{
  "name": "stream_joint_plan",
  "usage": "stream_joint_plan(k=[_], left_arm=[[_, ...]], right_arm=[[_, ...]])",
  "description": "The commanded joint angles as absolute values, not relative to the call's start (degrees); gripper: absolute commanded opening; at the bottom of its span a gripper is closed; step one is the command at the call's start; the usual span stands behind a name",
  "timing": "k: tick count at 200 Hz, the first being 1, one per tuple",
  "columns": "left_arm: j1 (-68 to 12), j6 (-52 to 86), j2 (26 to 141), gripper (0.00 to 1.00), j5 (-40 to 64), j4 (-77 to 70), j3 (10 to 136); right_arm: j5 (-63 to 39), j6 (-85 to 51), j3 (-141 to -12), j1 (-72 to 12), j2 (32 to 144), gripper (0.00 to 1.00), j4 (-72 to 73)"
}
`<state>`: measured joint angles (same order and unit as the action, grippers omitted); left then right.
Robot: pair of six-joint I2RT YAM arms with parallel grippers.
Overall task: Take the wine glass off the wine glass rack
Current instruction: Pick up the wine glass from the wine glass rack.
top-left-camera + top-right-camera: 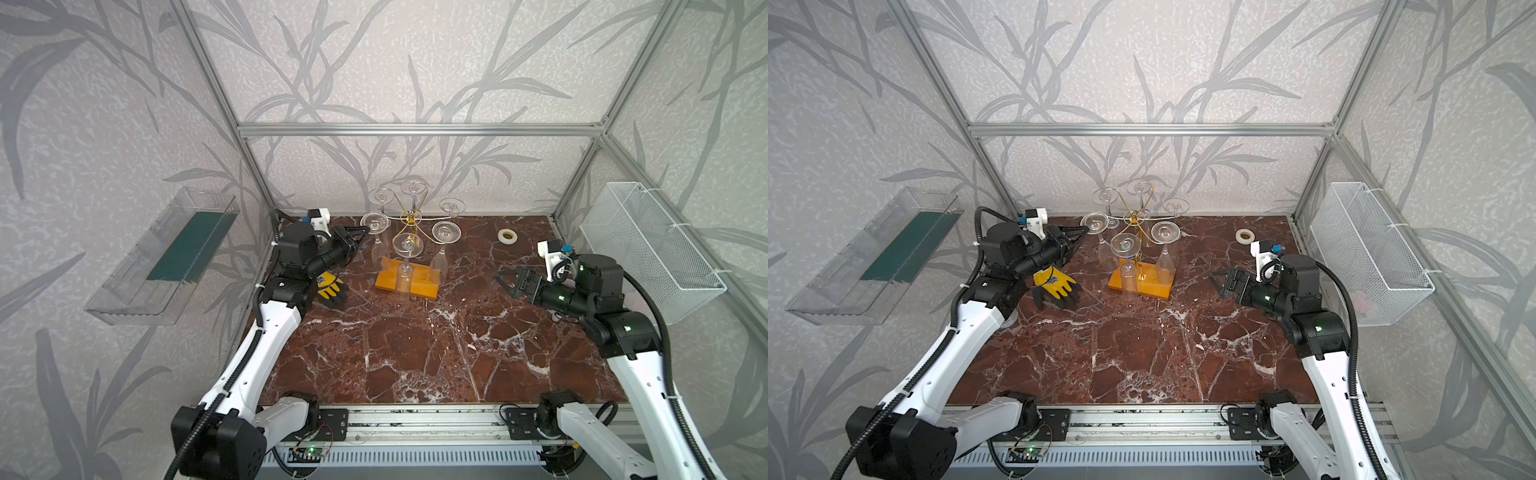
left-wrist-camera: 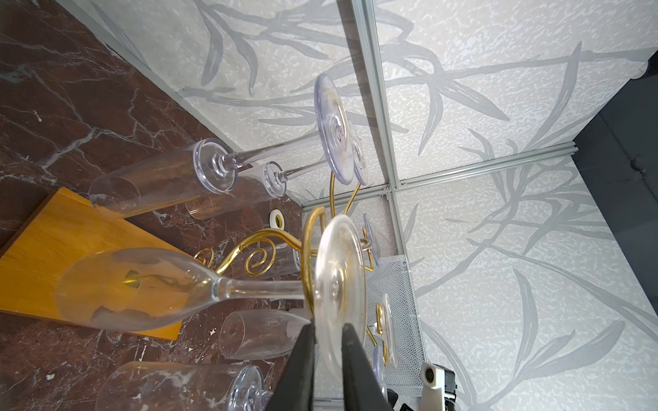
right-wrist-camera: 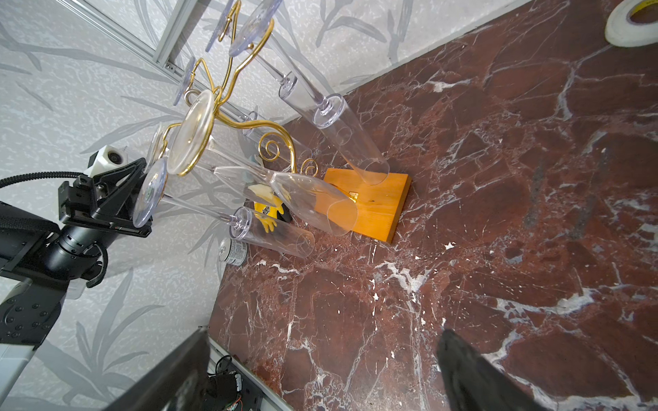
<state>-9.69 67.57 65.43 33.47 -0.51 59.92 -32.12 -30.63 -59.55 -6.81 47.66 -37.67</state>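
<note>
Clearly nearer, the left gripper (image 2: 327, 331) holds its still-open fingers around the foot rim of the wine glass (image 2: 199, 284); it hangs bowl-down, long axis upright, off the left-edge side of the wine glass rack (image 1: 411, 218) by the far edge of the bench (image 1: 415, 353); the right gripper (image 1: 503, 282) gapes empty, well apart.

Robot lab cell: aluminium frame (image 1: 419, 129), leaf-wallpaper panels (image 1: 374, 62), marble-look tabletop (image 1: 415, 353), two arms (image 1: 266, 332) bolted to front rail (image 1: 424, 420).
</note>
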Motion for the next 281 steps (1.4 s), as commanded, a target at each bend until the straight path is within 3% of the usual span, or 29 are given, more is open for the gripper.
stream_joint_plan(k=[1, 63, 116, 281], left_arm=[[-9.84, 68.02, 65.90, 0.17, 34.27, -0.79, 61.70], [-9.84, 68.90, 66.05, 0.12, 34.11, -1.58, 61.75], [-9.84, 70.86, 65.50, 0.00, 33.88, -3.47, 61.01], [-9.80, 74.91, 61.55, 0.00, 27.51, -3.77, 62.82]], right_arm=[[-31.93, -30.41, -59.02, -7.03, 46.67, 0.97, -38.24], [-31.29, -30.45, -58.95, -7.03, 46.14, 0.97, -38.66], [-30.94, -30.50, -59.11, -7.03, 45.97, 0.97, -38.85], [-31.12, -32.70, -59.75, -7.03, 46.06, 0.96, -37.06]])
